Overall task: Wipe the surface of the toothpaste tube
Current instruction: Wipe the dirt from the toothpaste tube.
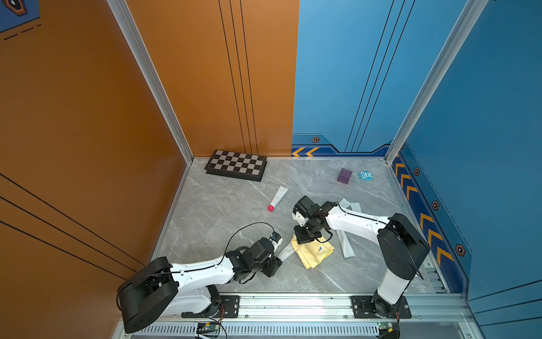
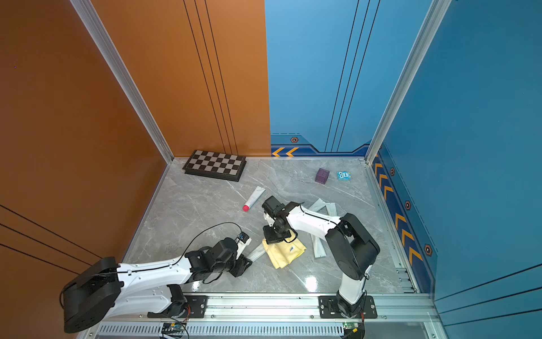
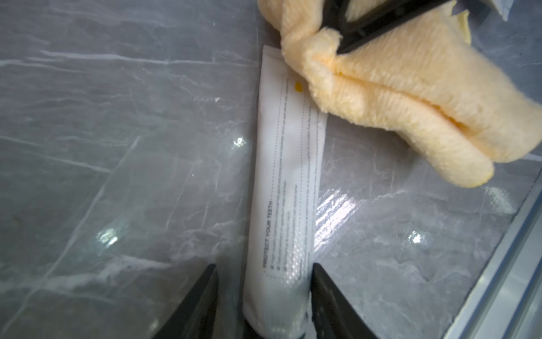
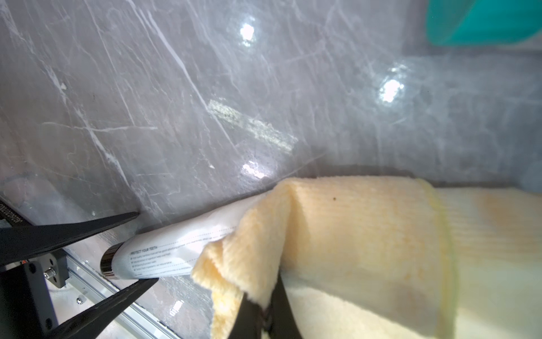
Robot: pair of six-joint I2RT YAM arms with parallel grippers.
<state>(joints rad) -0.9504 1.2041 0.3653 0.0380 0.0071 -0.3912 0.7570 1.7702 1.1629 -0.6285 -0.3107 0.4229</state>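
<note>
Currently the white toothpaste tube (image 3: 289, 182) lies flat on the grey marble counter (image 3: 117, 146), near the front edge and between the two arms. Its cap end points toward the left arm and its crimped end is tucked under the folded edge of the yellow cloth (image 3: 396, 97). Left end effector (image 3: 264, 265): jaws at a medium gap, straddling the cap end; one finger (image 3: 325, 293) appears to touch the tube wall and the other (image 3: 202, 299) stands clear of it, so no firm hold is established. Right end effector (image 4: 262, 305): pinched closed on a bunched fold of the cloth, which rests on the tube's far end. Step in hand, as judged: secure the tube, then draw the cloth along it. Recommendations: close the left jaws evenly near the shoulder, where the tube is likely stiffest, and only hard enough to stop it sliding, since a soft tube may buckle or skew under a lopsided squeeze. Press the cloth down lightly and stroke along the length, not across it, so the load goes into the held end rather than swinging the tube. A small yellow spot (image 3: 298, 86) shows on the tube beside the cloth edge and merits a pass. Risk: loose cloth may snag the left fingers at the end of a stroke. A second, red-capped tube (image 1: 278, 199) lies well apart farther back.
</note>
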